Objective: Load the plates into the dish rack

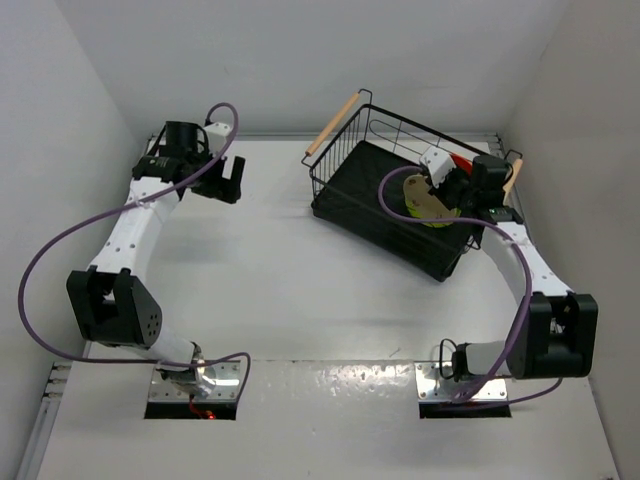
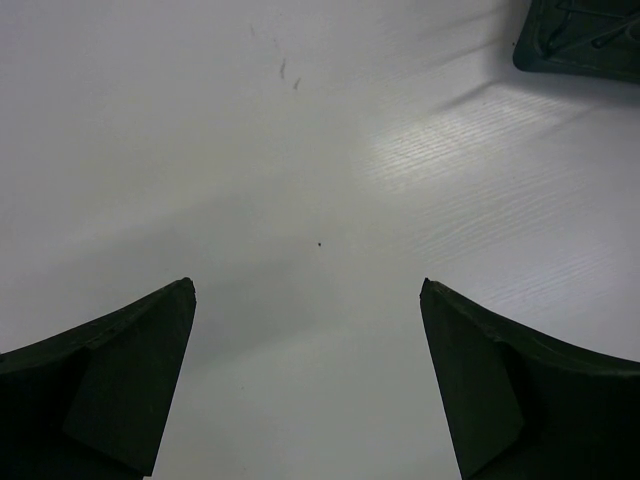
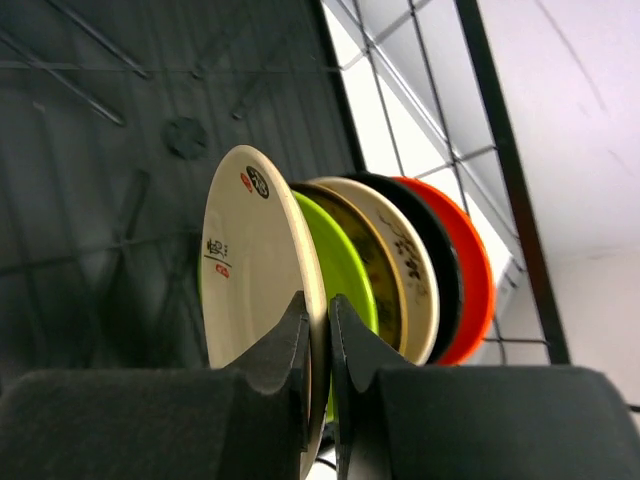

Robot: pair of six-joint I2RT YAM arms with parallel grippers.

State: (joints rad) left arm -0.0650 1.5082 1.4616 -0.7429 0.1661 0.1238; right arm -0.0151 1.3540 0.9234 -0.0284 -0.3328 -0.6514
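The black wire dish rack [image 1: 362, 190] stands at the back right; its corner shows in the left wrist view [image 2: 580, 40]. Several plates stand on edge in a row inside it. My right gripper [image 3: 318, 300] is shut on the rim of the beige plate [image 3: 250, 270], the nearest of the row. Behind it stand the lime green plate [image 3: 345, 270], the brown-gold plate [image 3: 382, 275], the cream plate with a dark patch [image 3: 412, 262], the black plate [image 3: 442, 262] and the orange-red plate [image 3: 472, 270]. My left gripper [image 2: 307, 290] is open and empty over bare table at the back left [image 1: 225, 180].
The rack has a light wooden handle at its left end [image 1: 332, 125] and another at its right end [image 1: 513, 175]. White walls close in the table at the back and both sides. The rack's wire wall [image 3: 500, 200] rises just right of the plates.
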